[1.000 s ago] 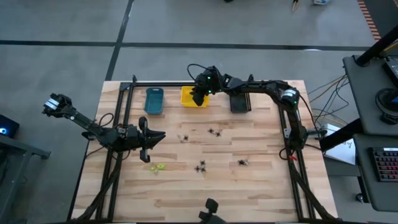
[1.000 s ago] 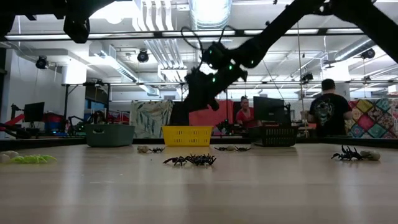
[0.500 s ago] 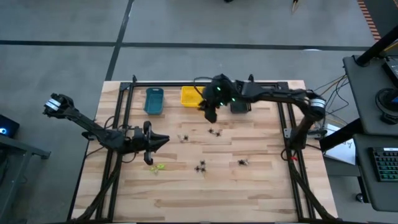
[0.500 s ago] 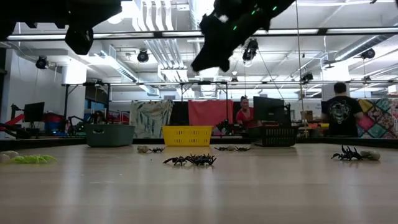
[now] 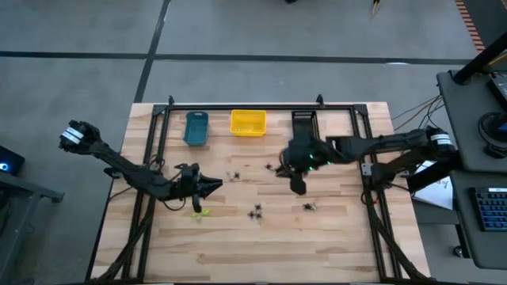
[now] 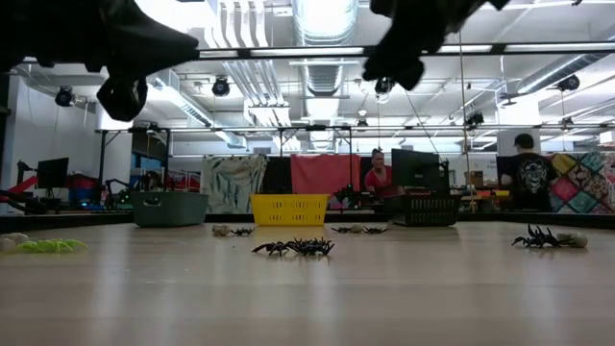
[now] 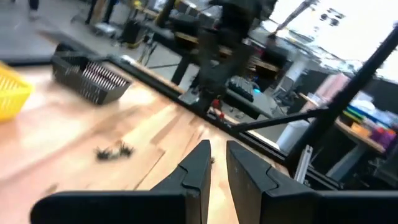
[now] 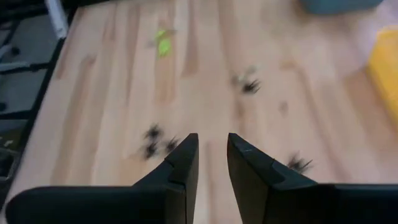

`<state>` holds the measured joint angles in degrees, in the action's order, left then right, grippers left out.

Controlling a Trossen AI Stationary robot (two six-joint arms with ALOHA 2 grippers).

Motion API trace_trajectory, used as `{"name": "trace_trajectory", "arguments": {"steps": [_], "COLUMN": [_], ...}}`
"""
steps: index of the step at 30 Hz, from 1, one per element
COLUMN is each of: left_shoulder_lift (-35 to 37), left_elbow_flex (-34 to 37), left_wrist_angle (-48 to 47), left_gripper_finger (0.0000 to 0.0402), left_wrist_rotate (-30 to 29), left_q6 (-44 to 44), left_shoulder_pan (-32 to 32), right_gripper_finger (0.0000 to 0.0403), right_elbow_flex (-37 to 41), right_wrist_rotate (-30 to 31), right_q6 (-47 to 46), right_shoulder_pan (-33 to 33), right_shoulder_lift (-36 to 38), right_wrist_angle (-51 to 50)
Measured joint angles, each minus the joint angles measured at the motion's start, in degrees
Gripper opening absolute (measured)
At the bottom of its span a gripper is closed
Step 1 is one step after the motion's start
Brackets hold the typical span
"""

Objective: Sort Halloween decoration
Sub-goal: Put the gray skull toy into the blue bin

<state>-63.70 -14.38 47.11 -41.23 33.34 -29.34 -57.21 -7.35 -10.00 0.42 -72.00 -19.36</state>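
Wooden slats make up my table (image 5: 333, 245), with three bins along its far edge: a teal bin (image 5: 196, 128), a yellow bin (image 5: 248, 123) and a black bin (image 5: 305, 127). Black spiders lie scattered over the middle: one (image 5: 234, 176) toward the teal side, one (image 5: 271, 168) just beside my right arm, one (image 5: 256, 212) nearer the front, one (image 5: 309, 207) to the right. A yellow-green spider (image 5: 200, 212) sits left of them, just below my left hand (image 5: 212, 186). That hand hangs above the table, its fingers (image 7: 198, 169) a narrow slit apart, holding nothing. My right hand (image 5: 298, 185) hovers over the middle, between the spiders, fingers (image 8: 184, 158) parted a little around bare wood, gripping nothing. People stand in the room beyond.
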Motion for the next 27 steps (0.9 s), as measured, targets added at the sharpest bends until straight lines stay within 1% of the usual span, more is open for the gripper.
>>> {"name": "trace_trajectory", "arguments": {"steps": [3, 5, 7, 9, 13, 14, 16, 18, 20, 23, 27], "left_shoulder_lift": [-2.40, -3.88, -4.98, -5.99, -9.29, -10.32, -12.56, -14.66, -16.44, -18.42, -20.21], "left_elbow_flex": [-1.96, -4.68, -8.25, -12.86, -22.49, -24.70, -28.72, -31.93, -34.49, -36.18, -36.40], "left_wrist_angle": [-4.80, -12.16, -23.29, -37.19, -65.28, -71.31, -80.18, -86.27, -89.55, -89.17, -87.53], "left_gripper_finger": [0.0034, 0.0031, 0.0024, 0.0015, 0.0002, 0.0002, 0.0001, 0.0001, 0.0000, 0.0000, 0.0000], "left_wrist_rotate": [-1.14, -1.17, -1.17, -1.12, 1.34, 1.89, 2.96, 4.34, 6.32, 10.88, 18.34], "left_q6": [6.53, 11.28, 16.47, 22.18, 33.35, 35.21, 37.50, 37.91, 36.03, 28.73, 15.00], "left_shoulder_pan": [0.46, 1.26, 2.05, 2.64, 3.46, 3.64, 4.35, 5.55, 7.29, 10.86, 15.68], "right_gripper_finger": [0.0072, 0.0073, 0.0074, 0.0074, 0.0069, 0.0068, 0.0068, 0.0070, 0.0070, 0.0068, 0.0066], "right_elbow_flex": [3.22, 4.94, 6.44, 8.04, 11.01, 11.62, 12.48, 12.97, 13.00, 13.00, 13.00], "right_wrist_rotate": [0.03, 0.05, 0.09, 0.66, 5.32, 6.49, 8.26, 9.25, 10.32, 11.95, 12.09], "right_q6": [-3.32, -5.49, -7.91, -10.77, -15.92, -16.77, -18.21, -19.45, -20.07, -19.66, -17.58], "right_shoulder_pan": [2.75, 4.27, 5.54, 6.74, 8.99, 9.45, 10.18, 10.63, 10.94, 11.13, 11.09], "right_shoulder_lift": [1.74, 2.15, 2.13, 2.13, 1.90, 1.76, 1.69, 1.69, 1.67, 1.67, 1.67], "right_wrist_angle": [0.12, 0.12, 0.39, 1.19, 1.83, 1.88, 2.16, 2.01, 2.28, 3.43, 5.55]}}
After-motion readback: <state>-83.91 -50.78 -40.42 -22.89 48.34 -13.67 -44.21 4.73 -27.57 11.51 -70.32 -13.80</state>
